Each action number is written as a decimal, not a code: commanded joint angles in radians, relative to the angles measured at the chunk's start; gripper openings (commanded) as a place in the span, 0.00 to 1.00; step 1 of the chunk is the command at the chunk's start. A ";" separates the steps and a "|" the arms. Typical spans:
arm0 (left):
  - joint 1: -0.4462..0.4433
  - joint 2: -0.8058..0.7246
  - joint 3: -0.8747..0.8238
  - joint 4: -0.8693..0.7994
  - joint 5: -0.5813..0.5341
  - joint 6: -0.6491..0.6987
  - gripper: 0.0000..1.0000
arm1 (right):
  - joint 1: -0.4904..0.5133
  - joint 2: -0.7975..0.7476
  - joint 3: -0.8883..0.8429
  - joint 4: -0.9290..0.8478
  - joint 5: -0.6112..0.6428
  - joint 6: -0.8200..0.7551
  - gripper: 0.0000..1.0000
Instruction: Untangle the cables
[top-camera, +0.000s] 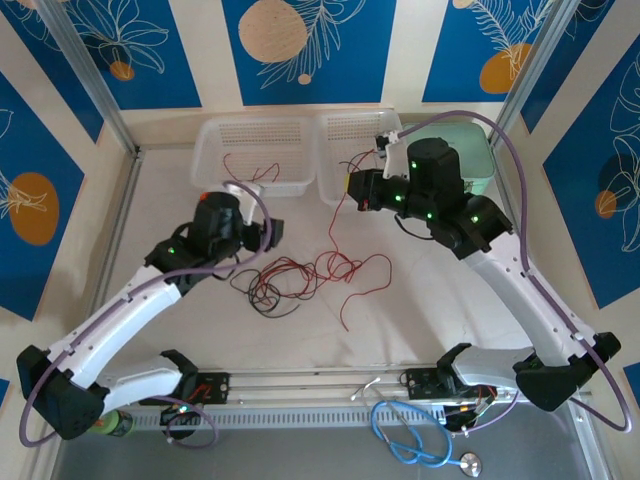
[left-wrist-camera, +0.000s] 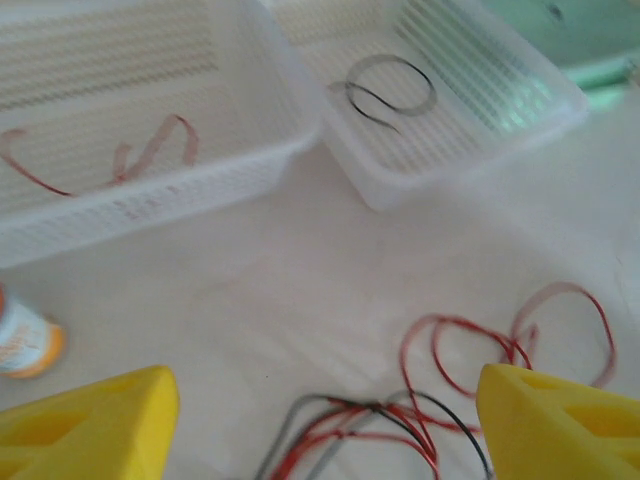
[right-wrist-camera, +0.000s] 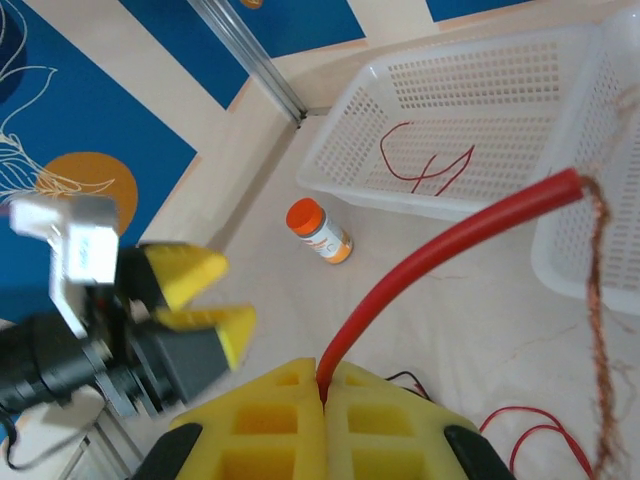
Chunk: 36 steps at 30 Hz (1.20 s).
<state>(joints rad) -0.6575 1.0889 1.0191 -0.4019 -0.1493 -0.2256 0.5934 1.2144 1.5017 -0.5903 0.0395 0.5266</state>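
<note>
Right gripper (right-wrist-camera: 322, 385) is pinching a red cable (right-wrist-camera: 450, 240); left gripper (left-wrist-camera: 328, 388) is hovering spread by the tangled cables (top-camera: 290, 278), bare table (top-camera: 400, 335) lying at six o'clock.

Top external: set high behind arm bases (top-camera: 60, 400), angled down toward 12 o'clock; whole table (top-camera: 420, 320) framed from afar.
Left wrist: held low, near cables (left-wrist-camera: 372, 408), faced toward 12 o'clock at left basket (left-wrist-camera: 150, 190) and right basket (left-wrist-camera: 470, 110).
Right wrist: raised higher, turned toward 10 o'clock.
Left basket, orange-capped bottle (right-wrist-camera: 320, 230), cables shared by wrist views.
</note>
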 joint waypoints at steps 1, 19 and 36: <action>-0.066 -0.020 -0.054 0.072 0.008 0.026 0.78 | -0.010 -0.005 0.070 -0.035 -0.042 -0.018 0.00; -0.225 0.024 -0.169 0.549 0.544 0.174 0.93 | -0.018 -0.036 0.086 -0.071 -0.069 0.015 0.00; -0.225 0.168 -0.112 0.705 0.340 0.220 0.99 | -0.049 -0.068 0.087 -0.086 -0.222 0.196 0.00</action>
<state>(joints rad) -0.8776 1.2400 0.8631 0.2028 0.1715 -0.0120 0.5655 1.1667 1.5692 -0.6491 -0.1158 0.6476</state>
